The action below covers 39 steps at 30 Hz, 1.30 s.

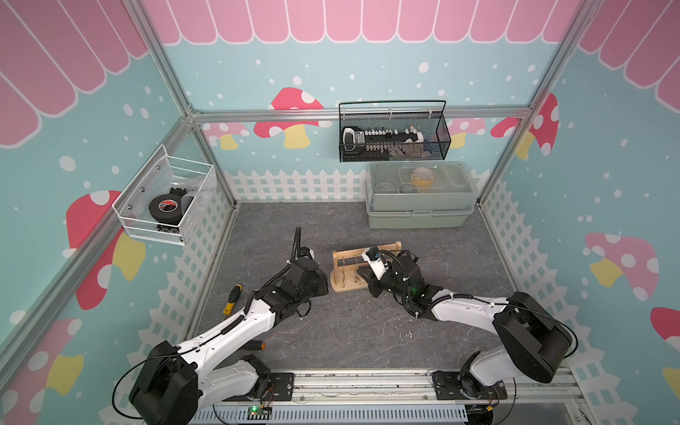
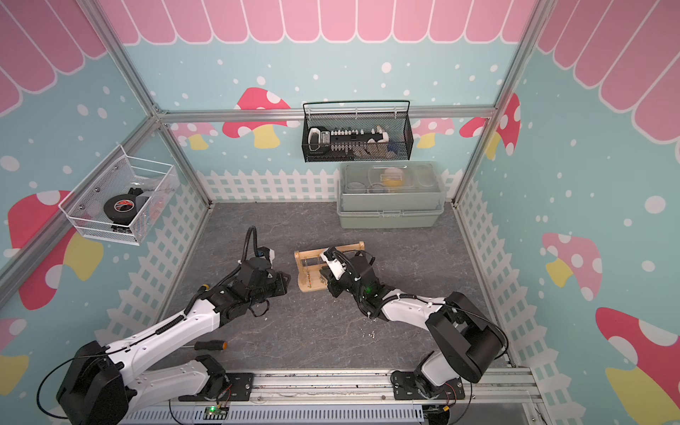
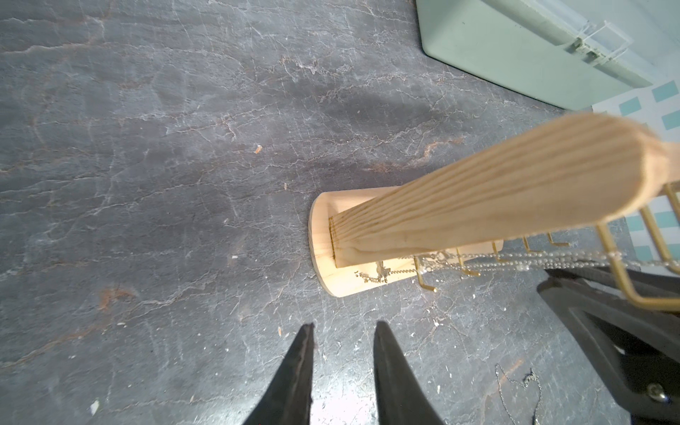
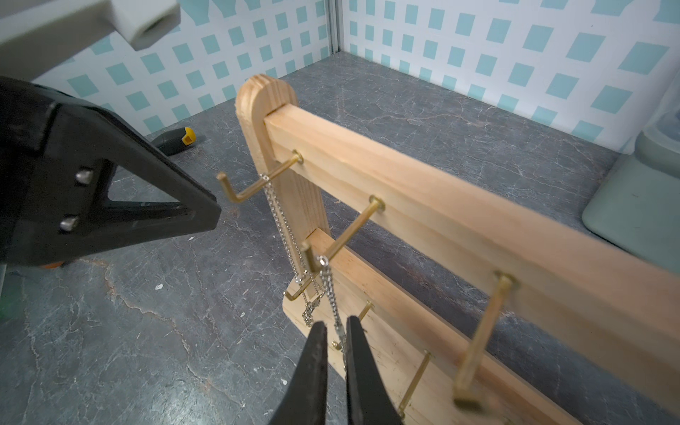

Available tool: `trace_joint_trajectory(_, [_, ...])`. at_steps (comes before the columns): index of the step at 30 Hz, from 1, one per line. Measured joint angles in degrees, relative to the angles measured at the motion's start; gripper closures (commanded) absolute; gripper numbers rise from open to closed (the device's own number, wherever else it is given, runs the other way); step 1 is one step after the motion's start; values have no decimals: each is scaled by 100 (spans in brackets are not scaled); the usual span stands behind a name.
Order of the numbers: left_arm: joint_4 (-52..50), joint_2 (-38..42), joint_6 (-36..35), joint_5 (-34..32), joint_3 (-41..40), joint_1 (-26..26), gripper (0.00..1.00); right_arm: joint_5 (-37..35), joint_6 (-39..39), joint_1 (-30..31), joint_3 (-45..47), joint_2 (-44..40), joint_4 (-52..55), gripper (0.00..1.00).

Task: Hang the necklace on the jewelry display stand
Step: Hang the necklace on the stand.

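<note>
**Necklace on the hook, gripper not yet clear.** A silver necklace (image 4: 330, 294) hangs from the second gold hook (image 4: 349, 224) of the jewelry display stand (image 4: 423, 206), seated close to the hook's short upturned tip. The right gripper (image 4: 336, 323) flanks the chain lower down. Its jaws are parted by a slit a little wider than the links and do not appear to pinch them. The left gripper (image 3: 344, 327) hovers empty, jaws apart, just beside the stand's end upright (image 3: 496, 191).

The likely danger is the withdrawal. A link catching on a black finger could drag the fine chain back over that short tip. It could also tug the light rack, which stands on a narrow oblong base (image 1: 342, 287). A neighbouring chain (image 4: 283, 228) on the end hook hangs close enough to tangle near the base. Whether the two belong to one piece cannot be told. The left gripper's angular body sits near that end hook and could knock it.

The stand is pale, straight-grained wood, with round-topped uprights and a squared crossbar. The hooks are thin, brass-coloured L-shaped rods. The chain is limp, made of tiny bright links. The tabletop (image 4: 147, 331) is dark grey, veined like slate. A thin loose chain (image 3: 530, 376) lies on it near the stand. A grey-green plastic box (image 1: 419, 217) sits well apart at the back.
</note>
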<state>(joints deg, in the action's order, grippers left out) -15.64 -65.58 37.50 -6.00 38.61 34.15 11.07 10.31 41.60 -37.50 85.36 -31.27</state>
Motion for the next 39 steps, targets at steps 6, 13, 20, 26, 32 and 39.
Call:
trace_joint_trajectory(6, [0,0,0,0,0,0,71,-125,2,-2,0,-4,-2,87])
trace_joint_trajectory(13, [0,0,0,0,0,0,71,-116,7,-2,0,-4,-9,85])
trace_joint_trajectory(20, [0,0,0,0,0,0,71,-125,48,-2,-11,39,-118,83])
trace_joint_trajectory(26, [0,0,2,0,0,0,71,-247,70,-2,-85,116,-140,84])
trace_joint_trajectory(32, [0,0,2,0,0,0,71,-339,85,-2,-101,155,-160,84])
trace_joint_trajectory(39, [0,0,2,0,0,0,71,-503,138,-2,-105,170,-186,83])
